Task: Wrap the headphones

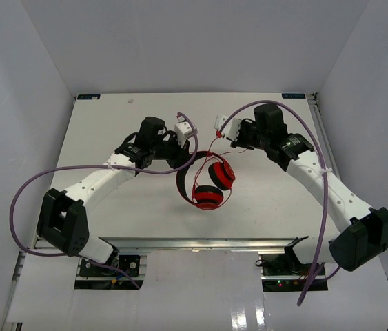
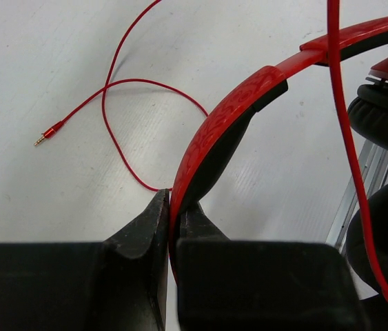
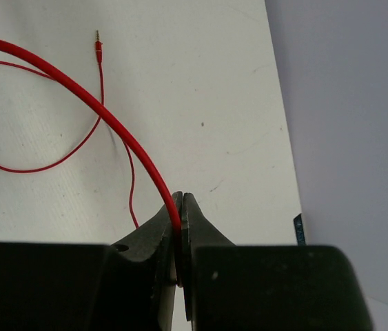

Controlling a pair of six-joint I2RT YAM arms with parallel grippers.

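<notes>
The red headphones (image 1: 211, 185) hang above the middle of the table, their ear cups (image 1: 209, 197) low and close together. My left gripper (image 1: 188, 160) is shut on the black-and-red headband (image 2: 228, 124); in the left wrist view the band is pinched between the fingertips of this gripper (image 2: 171, 207). An ear cup (image 2: 386, 117) shows at the right of that view. My right gripper (image 1: 220, 133) is shut on the thin red cable (image 3: 76, 86), pinched at its tips (image 3: 180, 203). The cable loops loosely over the table and ends in the plug (image 3: 98, 45), which also shows in the left wrist view (image 2: 47, 133).
Thick purple robot cables (image 1: 25, 193) arc over both arms. White walls enclose the table on three sides; the right wall (image 3: 345, 103) is well away from my right gripper. The table's near metal rail (image 1: 200, 243) runs below the headphones.
</notes>
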